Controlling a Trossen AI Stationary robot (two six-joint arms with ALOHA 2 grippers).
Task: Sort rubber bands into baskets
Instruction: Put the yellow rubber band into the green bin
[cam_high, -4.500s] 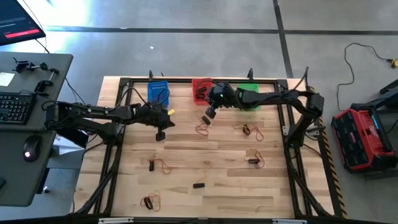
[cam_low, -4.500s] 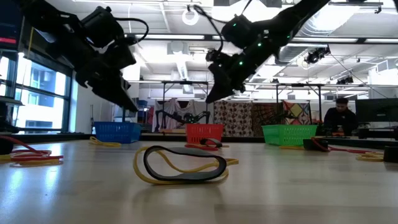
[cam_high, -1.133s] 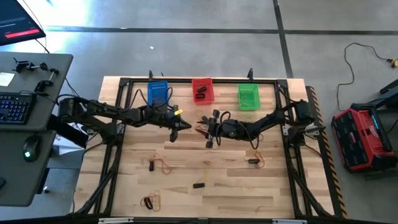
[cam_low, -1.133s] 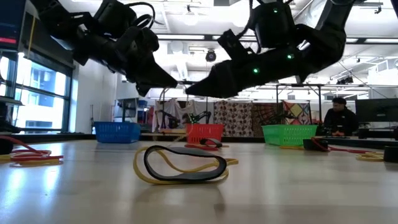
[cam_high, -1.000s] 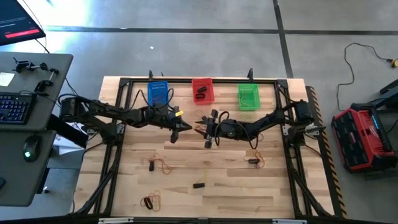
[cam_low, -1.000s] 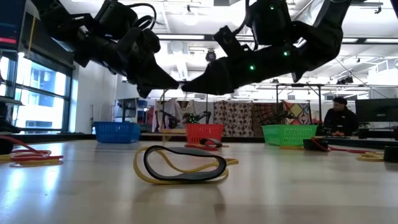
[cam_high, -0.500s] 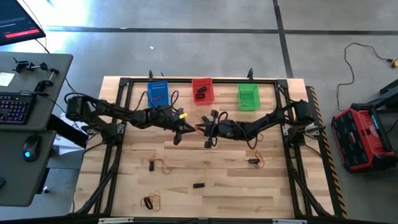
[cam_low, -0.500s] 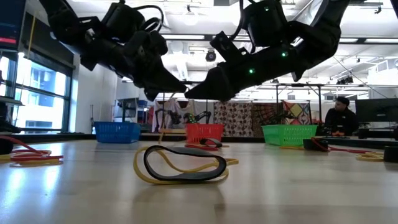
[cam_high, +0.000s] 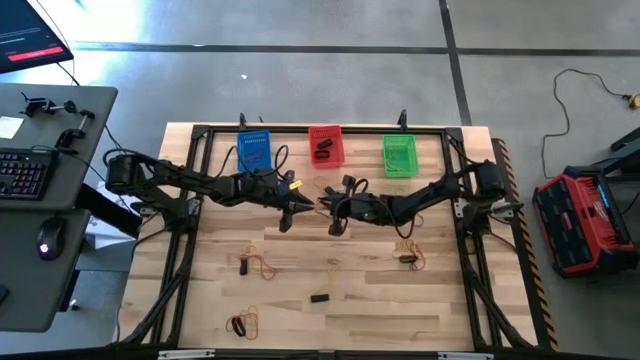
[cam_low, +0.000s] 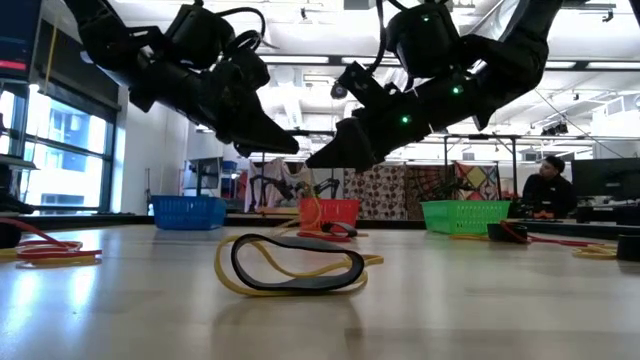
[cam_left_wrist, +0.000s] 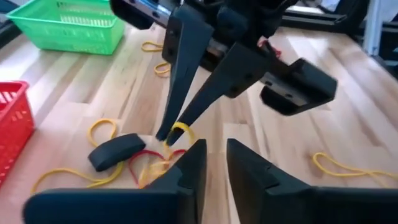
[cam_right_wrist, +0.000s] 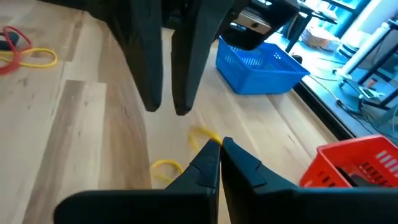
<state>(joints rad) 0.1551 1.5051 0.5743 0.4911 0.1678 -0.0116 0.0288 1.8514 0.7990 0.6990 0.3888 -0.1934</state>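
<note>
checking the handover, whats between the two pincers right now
A yellow rubber band, pinched by the shut right pincer; the left pincer stands slightly open beside it, seen in the left wrist view.

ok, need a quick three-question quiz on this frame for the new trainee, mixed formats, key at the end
1. True or false: the right gripper is shut on a yellow rubber band.
2. Which basket already holds black bands? A: blue. B: red basket. C: green.
3. Fill in: the left gripper, facing the right one above the table's middle, has its jaws ____.

Key: 1 true; 2 B; 3 open.
</note>
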